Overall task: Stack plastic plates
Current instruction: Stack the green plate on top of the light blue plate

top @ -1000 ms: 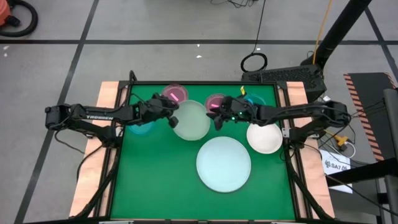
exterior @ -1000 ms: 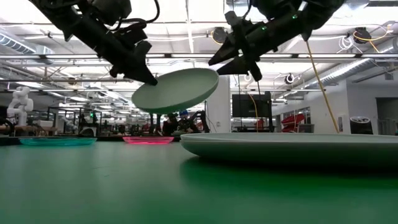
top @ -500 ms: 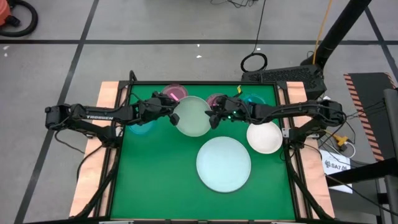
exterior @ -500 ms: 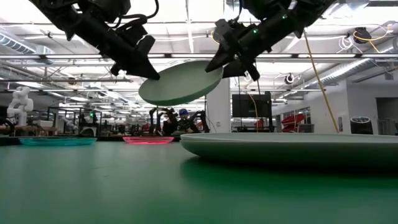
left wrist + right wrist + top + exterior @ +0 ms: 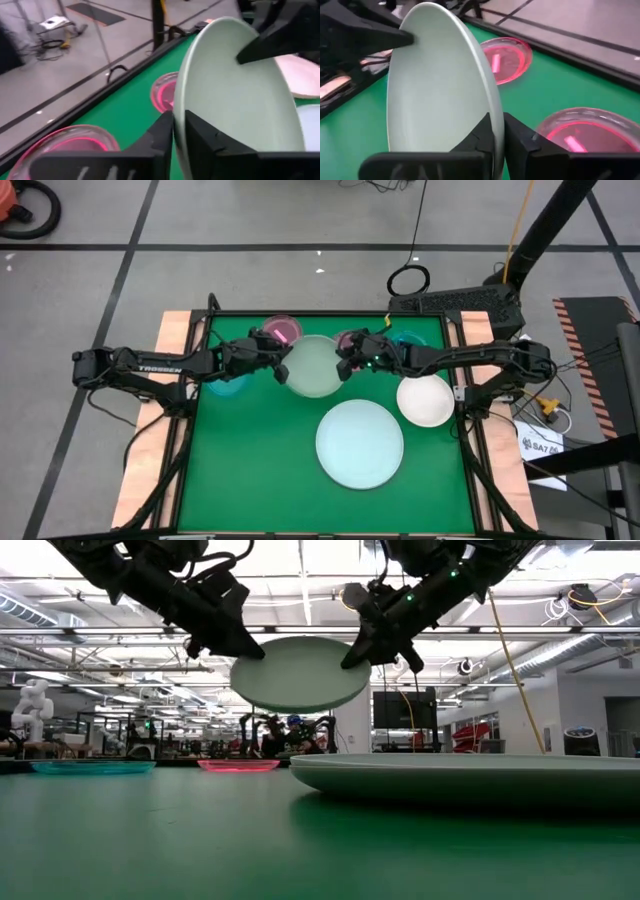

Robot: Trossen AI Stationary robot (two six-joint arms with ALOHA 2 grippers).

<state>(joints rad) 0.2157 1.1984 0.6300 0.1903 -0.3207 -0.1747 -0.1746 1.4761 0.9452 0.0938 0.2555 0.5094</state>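
A medium pale green plate (image 5: 313, 366) hangs in the air over the far middle of the green table, held from both sides. My left gripper (image 5: 283, 365) is shut on its left rim and my right gripper (image 5: 345, 363) on its right rim. A large pale mint plate (image 5: 360, 443) lies flat on the mat nearer the front, with a small white plate (image 5: 424, 401) to its right. Pink plates (image 5: 281, 330) (image 5: 349, 340) and teal plates (image 5: 225, 386) (image 5: 409, 340) lie along the far side. My left gripper pinches the green plate's left rim (image 5: 178, 107) between its two fingers, one on each face. The fingers (image 5: 245, 645) slant down from the table's left. The plate hangs nearly level, clear of the table. My right gripper pinches the opposite rim (image 5: 496, 107) between its two fingers, one on each face. Its fingers (image 5: 360, 652) slant down from the table's right. The plate spans the gap between the two grippers, clear of everything below.
Wooden boards (image 5: 175, 340) flank the green mat (image 5: 250, 470) on the left and right. The near left part of the mat shows bare green. Behind the far edge stand a dark base and cables (image 5: 455, 300).
My right gripper has moved toward the table's left onto the green plate and shut on its right rim. The plate, earlier tilted with its left edge low in my left gripper alone, has come nearly level and shifted slightly toward the far edge.
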